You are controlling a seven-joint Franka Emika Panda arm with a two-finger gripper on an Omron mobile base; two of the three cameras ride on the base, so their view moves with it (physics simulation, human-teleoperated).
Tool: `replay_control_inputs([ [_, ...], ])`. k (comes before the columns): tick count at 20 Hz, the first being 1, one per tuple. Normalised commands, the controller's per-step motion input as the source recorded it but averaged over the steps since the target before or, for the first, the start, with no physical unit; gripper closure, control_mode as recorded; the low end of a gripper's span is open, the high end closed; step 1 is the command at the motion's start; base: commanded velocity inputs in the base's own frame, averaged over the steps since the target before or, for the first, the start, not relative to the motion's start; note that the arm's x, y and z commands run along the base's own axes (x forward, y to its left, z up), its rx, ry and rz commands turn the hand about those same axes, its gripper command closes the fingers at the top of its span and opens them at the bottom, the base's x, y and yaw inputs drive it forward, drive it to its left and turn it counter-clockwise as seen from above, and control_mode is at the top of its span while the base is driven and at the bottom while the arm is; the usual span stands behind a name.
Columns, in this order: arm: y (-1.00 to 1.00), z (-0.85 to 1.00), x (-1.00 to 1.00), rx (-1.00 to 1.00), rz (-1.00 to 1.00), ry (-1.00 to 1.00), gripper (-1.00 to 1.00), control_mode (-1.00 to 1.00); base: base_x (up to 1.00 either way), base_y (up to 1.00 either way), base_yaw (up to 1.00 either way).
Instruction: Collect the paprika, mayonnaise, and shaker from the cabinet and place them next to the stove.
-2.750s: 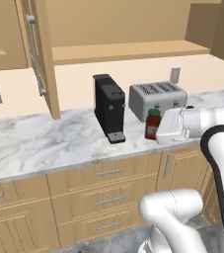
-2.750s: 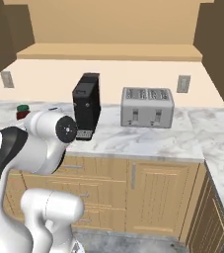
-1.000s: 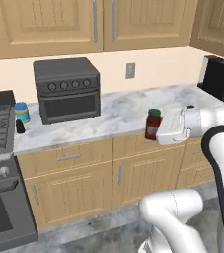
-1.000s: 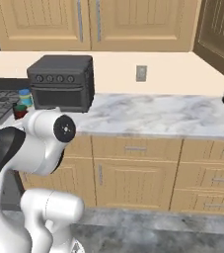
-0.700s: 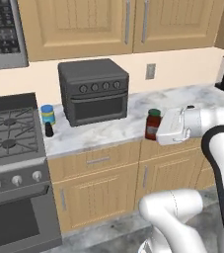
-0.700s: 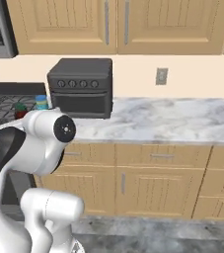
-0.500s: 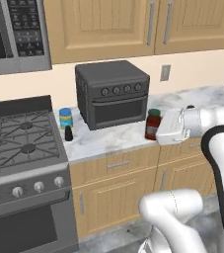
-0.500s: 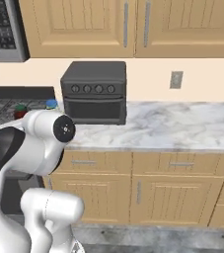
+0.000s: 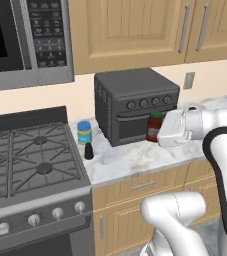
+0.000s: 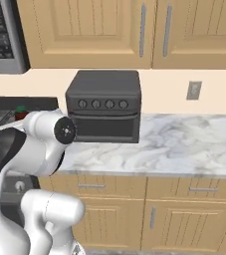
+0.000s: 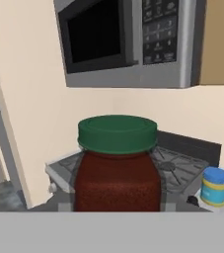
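My gripper (image 9: pixel 158 135) is shut on the paprika (image 9: pixel 153 123), a dark red jar with a green cap, held upright in the air in front of the toaster oven. The jar stands close and large in the hand view as the paprika (image 11: pixel 117 170). The mayonnaise (image 9: pixel 84 132) with its blue lid stands on the counter right beside the stove (image 9: pixel 20 165), and the small black shaker (image 9: pixel 88 151) stands just in front of it. Past the held jar, the hand view shows the mayonnaise (image 11: pixel 214 186) and the stove (image 11: pixel 180 165). The cabinet is out of view.
A black toaster oven (image 9: pixel 135 105) sits at the back of the marble counter (image 9: pixel 135 157), right of the two jars. A microwave (image 9: pixel 20 45) hangs over the stove. Closed wooden cupboard doors (image 10: pixel 89 30) run above. Bare counter (image 10: pixel 184 144) stretches to the right.
The base has driven left along the counter, so the whole scene slid right; stove, mayonnaise and shaker came closer in. The gripper holds the paprika as before.
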Motion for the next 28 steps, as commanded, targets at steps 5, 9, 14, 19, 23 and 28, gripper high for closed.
replay_control_inputs([
  [5,0.00,0.00,0.00,0.00,0.00,0.00,1.00,1.00,0.31,0.12,0.17],
  [9,0.00,0.00,0.00,0.00,0.00,0.00,1.00,1.00,0.00,0.34,0.23],
  [14,0.00,0.00,0.00,0.00,0.00,0.00,1.00,1.00,0.00,0.44,0.24],
  [19,0.00,0.00,0.00,0.00,0.00,0.00,1.00,1.00,0.30,0.18,0.19],
  [23,0.00,0.00,0.00,0.00,0.00,0.00,1.00,1.00,0.44,0.00,0.12],
  [28,-0.04,-0.07,0.00,0.00,0.02,0.00,1.00,-1.00,0.22,-0.01,0.08],
])
